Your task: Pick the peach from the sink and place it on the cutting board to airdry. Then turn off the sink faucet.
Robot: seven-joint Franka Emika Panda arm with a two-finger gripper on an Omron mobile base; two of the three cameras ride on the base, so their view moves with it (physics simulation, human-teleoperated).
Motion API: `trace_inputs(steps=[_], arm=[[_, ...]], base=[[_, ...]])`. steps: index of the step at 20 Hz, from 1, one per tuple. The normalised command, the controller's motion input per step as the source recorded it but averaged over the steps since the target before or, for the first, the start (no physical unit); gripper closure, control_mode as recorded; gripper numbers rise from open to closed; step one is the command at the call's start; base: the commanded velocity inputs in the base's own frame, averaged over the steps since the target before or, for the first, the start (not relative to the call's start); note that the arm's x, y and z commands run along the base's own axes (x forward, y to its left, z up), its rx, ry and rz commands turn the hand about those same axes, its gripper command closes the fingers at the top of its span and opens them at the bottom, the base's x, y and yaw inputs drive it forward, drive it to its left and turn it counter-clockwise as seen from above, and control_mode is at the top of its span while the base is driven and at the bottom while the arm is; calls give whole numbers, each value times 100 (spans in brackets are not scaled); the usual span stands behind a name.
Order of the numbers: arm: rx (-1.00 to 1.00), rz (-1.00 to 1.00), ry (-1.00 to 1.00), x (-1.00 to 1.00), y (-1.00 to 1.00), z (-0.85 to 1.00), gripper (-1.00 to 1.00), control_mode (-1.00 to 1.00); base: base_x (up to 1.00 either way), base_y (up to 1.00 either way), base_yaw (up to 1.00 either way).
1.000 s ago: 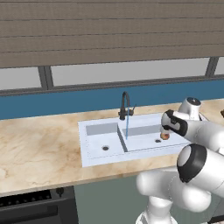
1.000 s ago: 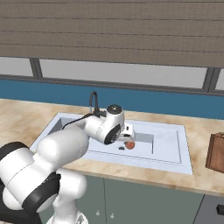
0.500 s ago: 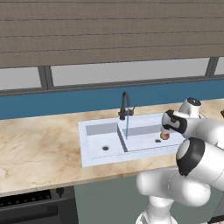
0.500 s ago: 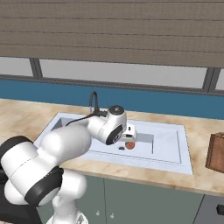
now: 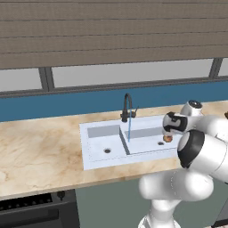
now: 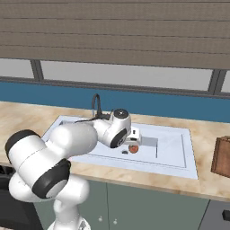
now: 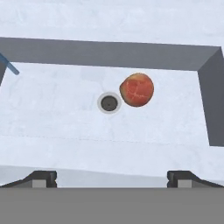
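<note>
In the right-hand basin of the sink (image 5: 91,147): one peach (image 7: 137,89), small, round, orange-red, resting on the white basin floor just beside the dark drain (image 7: 109,103), nothing touching it; the same fruit shows under the arm's wrist in the right base view. End effector (image 7: 112,177): poised above the basin, looking down on the fruit; jaws spread wide, fingertips (image 7: 43,178) well apart at the bottom of the hand view; holding nothing. Sink faucet (image 5: 128,108): black gooseneck at the back rim between the basins; a thin blue stream (image 5: 129,130) falls from its spout, so the water appears to be on. Cutting board (image 6: 222,156): a brown slab at the far right of the tabletop (image 5: 40,147), well apart from the sink, only partly in the right base view. Step in hand, by judgement: approach to the pick, first item of the task; grasp not yet made; placing and faucet shut-off both outstanding. Next move calls for: a shift to centre the fruit between the jaws, since it lies somewhat off the midline in the hand view; a descent into the basin clear of its grey walls; closure about the fruit's widest part, gently, as a round fruit may roll toward the drain.
</note>
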Motion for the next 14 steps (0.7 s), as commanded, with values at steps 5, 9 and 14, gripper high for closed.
trace_inputs(steps=[5, 9, 14], arm=[[0, 0, 0, 21, -2, -17, -100, -100], [0, 0, 0, 22, -4, -17, -100, -100], [0, 0, 0, 20, -6, -17, -100, -100]], base=[[0, 0, 0], [0, 0, 0], [0, 0, 0]])
